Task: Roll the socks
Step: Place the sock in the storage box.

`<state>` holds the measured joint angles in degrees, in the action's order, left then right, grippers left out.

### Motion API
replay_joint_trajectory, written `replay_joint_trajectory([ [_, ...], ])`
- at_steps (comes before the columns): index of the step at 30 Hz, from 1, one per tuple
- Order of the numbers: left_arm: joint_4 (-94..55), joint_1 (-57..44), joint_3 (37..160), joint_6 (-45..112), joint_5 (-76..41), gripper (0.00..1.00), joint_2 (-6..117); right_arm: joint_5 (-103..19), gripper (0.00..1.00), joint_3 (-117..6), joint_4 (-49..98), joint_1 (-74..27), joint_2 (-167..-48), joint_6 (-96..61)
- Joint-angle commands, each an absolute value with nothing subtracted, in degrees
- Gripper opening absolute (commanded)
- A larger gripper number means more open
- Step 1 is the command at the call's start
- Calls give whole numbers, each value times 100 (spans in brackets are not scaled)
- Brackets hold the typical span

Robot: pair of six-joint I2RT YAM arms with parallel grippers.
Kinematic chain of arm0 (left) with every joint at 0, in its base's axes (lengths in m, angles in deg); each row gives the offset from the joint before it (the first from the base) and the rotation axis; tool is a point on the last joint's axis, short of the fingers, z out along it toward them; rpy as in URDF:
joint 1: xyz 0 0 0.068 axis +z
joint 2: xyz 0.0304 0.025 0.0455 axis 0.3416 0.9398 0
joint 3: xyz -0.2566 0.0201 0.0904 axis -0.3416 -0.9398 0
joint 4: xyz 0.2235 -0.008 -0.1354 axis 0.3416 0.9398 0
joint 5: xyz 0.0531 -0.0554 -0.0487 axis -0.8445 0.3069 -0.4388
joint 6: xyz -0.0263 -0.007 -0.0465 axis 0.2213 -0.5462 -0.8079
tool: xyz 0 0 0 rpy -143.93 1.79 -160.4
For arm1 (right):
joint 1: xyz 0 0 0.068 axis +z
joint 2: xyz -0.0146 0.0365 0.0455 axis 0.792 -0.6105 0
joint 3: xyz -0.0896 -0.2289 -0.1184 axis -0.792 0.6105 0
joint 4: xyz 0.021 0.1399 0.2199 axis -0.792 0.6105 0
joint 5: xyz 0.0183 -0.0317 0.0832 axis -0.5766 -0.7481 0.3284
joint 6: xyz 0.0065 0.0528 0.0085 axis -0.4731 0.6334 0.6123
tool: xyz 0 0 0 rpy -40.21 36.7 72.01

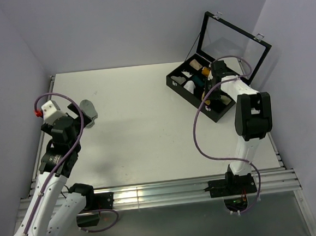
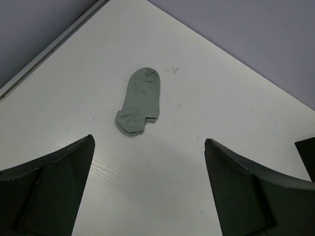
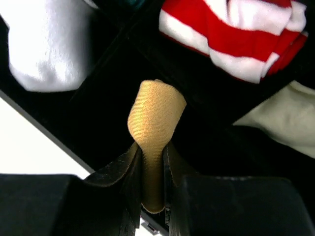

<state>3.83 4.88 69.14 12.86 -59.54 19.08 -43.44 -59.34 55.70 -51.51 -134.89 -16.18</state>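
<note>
The short grey sock [image 1: 89, 110] lies flat on the white table at the left, and it shows ahead of my left gripper in the left wrist view [image 2: 141, 101]. My left gripper [image 1: 85, 121] [image 2: 148, 142] is open and empty, just short of the sock. My right gripper [image 1: 206, 96] [image 3: 152, 152] is shut on the mustard-yellow sock [image 3: 155, 115], bunched between the fingers over a dark compartment of the black case [image 1: 177, 85]. I cannot make out the white sock with black cuff stripes.
The case stands at the back right with its glass lid [image 1: 234, 43] raised. It holds a red-and-white roll [image 3: 236, 34], a white fabric piece [image 3: 44, 44] and an off-white one [image 3: 280, 118]. The table's left edge [image 2: 54, 44] runs near the grey sock.
</note>
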Motion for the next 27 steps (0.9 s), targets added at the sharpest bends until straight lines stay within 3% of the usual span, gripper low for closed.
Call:
replay_joint_trajectory([
  [1, 115, 477, 6872, 1380, -5963, 98, 1881, -4231, 0, -6289, 5461, -5194, -13659, -1551],
  [18, 70, 477, 6837, 1389, -5927, 98, 1925, -4414, 1, -6105, 4977, -5194, -14187, -1138],
  [27, 53, 477, 6811, 1380, -5892, 98, 1820, -4537, 31, -6087, 5038, -5194, -14310, -1146],
])
